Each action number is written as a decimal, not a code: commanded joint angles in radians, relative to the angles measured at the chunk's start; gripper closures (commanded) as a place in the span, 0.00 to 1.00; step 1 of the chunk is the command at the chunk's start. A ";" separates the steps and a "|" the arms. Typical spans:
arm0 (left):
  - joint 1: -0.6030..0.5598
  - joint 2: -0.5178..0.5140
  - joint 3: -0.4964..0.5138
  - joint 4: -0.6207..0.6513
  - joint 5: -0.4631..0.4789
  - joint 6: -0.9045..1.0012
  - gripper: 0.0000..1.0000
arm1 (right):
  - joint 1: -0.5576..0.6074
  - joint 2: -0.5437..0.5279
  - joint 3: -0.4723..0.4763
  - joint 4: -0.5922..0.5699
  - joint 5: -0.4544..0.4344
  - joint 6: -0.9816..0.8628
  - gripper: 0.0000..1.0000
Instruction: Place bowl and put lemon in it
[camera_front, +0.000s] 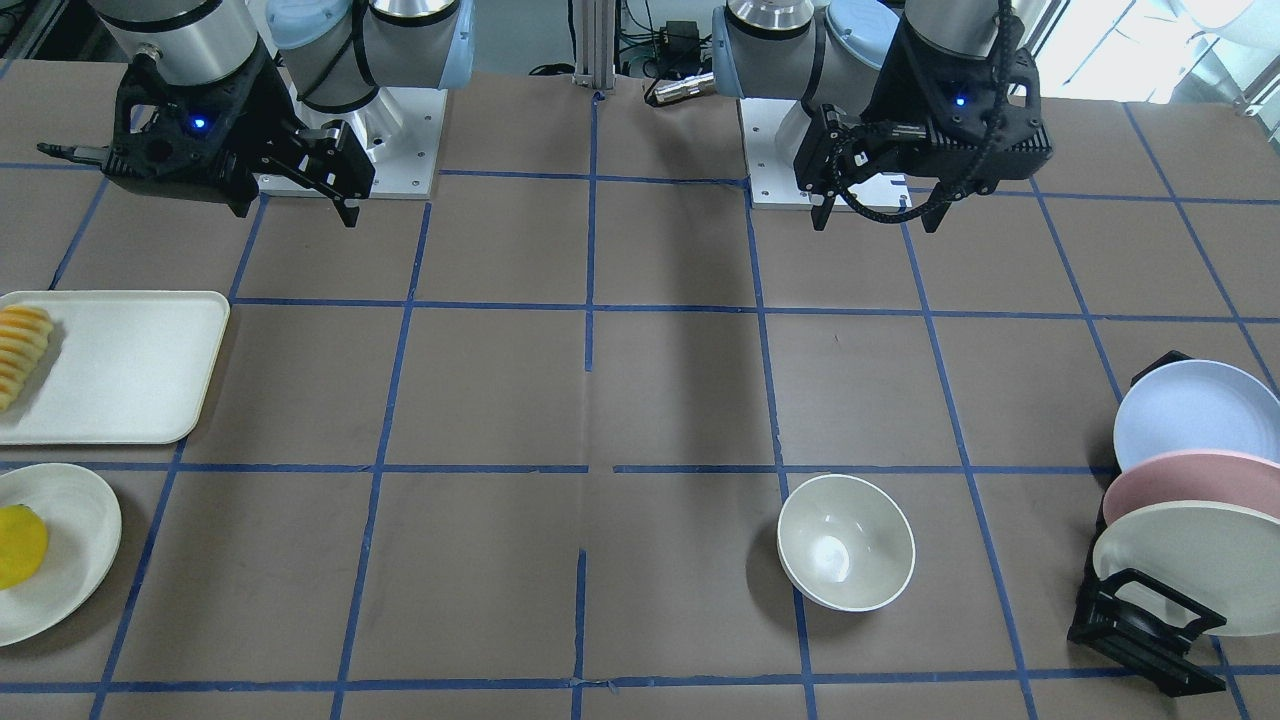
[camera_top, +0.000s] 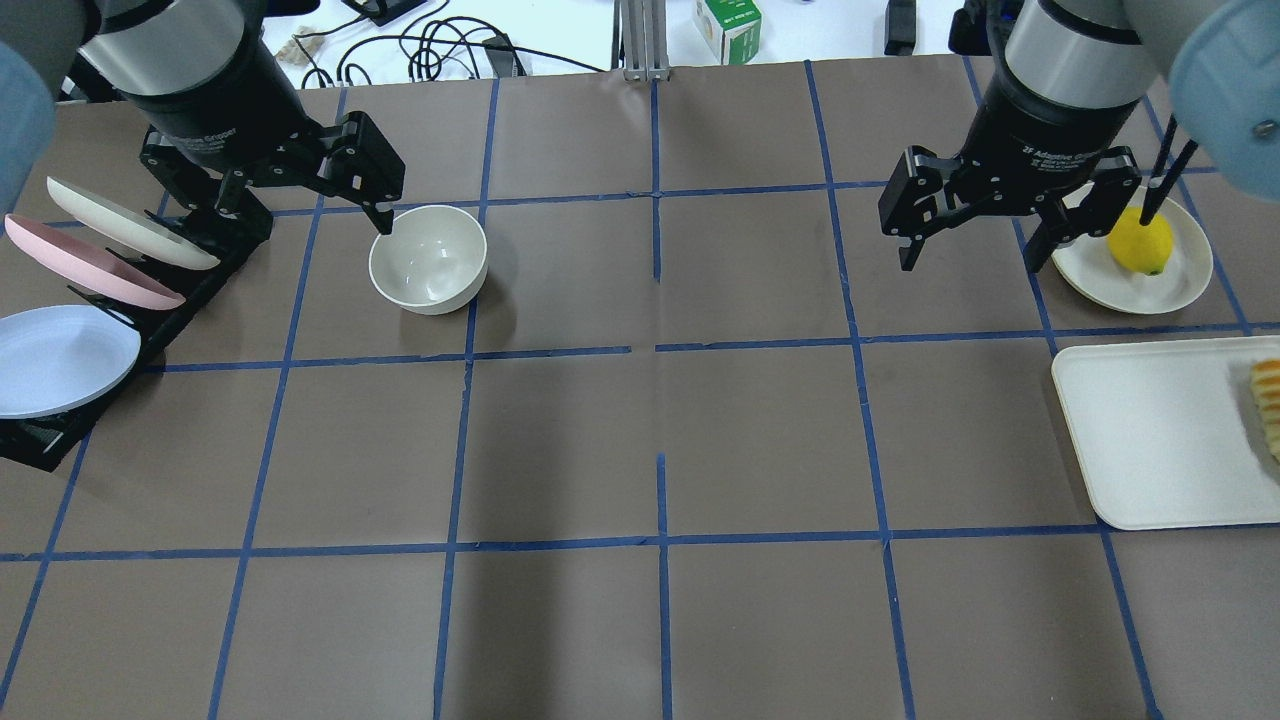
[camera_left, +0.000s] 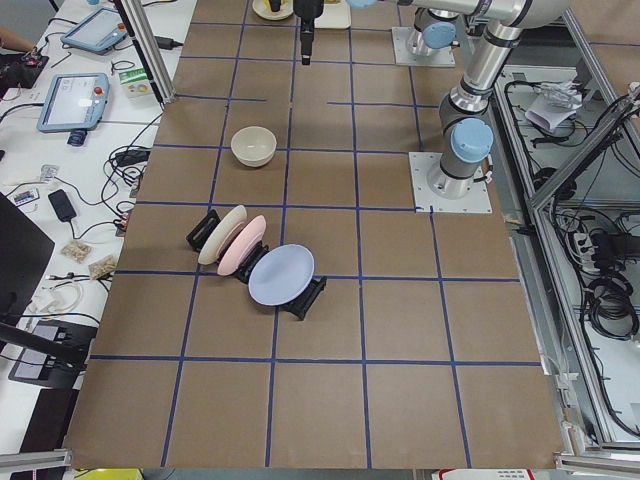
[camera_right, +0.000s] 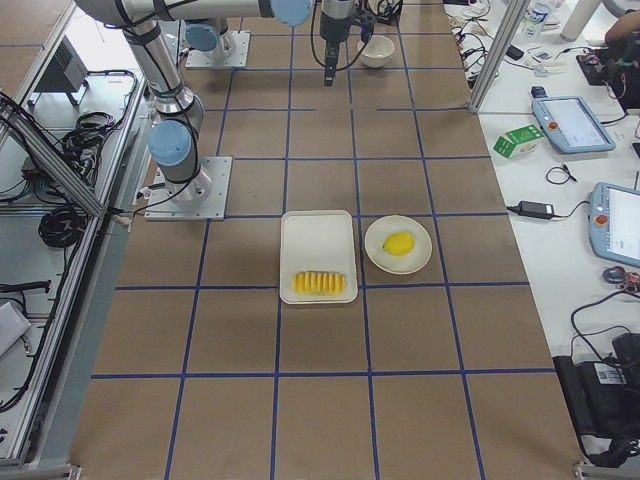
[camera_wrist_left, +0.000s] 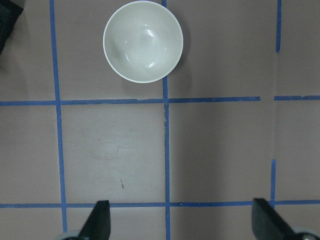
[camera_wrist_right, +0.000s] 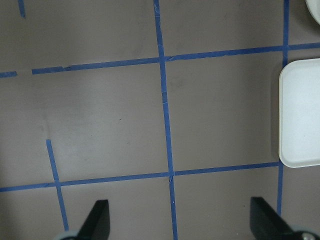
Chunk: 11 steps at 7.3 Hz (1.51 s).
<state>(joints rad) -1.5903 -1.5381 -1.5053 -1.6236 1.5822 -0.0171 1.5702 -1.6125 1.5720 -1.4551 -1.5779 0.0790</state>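
Observation:
The off-white bowl stands upright and empty on the brown table; it also shows in the front view and at the top of the left wrist view. My left gripper hangs open and empty high above the table, well away from the bowl. The yellow lemon lies on a shallow cream plate at the far right. My right gripper is open and empty, raised to the left of that plate. The lemon also shows in the front view.
A cream tray with a row of yellow-orange slices lies near the lemon's plate. A black dish rack holding cream, pink and blue plates stands left of the bowl. Blue tape lines grid the table.

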 joint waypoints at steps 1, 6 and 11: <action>0.003 0.000 -0.001 -0.001 -0.004 -0.001 0.00 | -0.004 -0.001 0.000 0.001 -0.001 -0.001 0.00; 0.003 0.000 -0.001 0.001 -0.010 0.000 0.00 | -0.036 0.048 0.005 -0.001 -0.002 -0.022 0.00; 0.038 -0.109 -0.003 0.084 -0.001 0.052 0.00 | -0.300 0.265 0.005 -0.336 -0.105 -0.216 0.00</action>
<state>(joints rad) -1.5709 -1.5892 -1.5080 -1.6036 1.5743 0.0082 1.3329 -1.4177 1.5776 -1.6846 -1.6516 -0.0718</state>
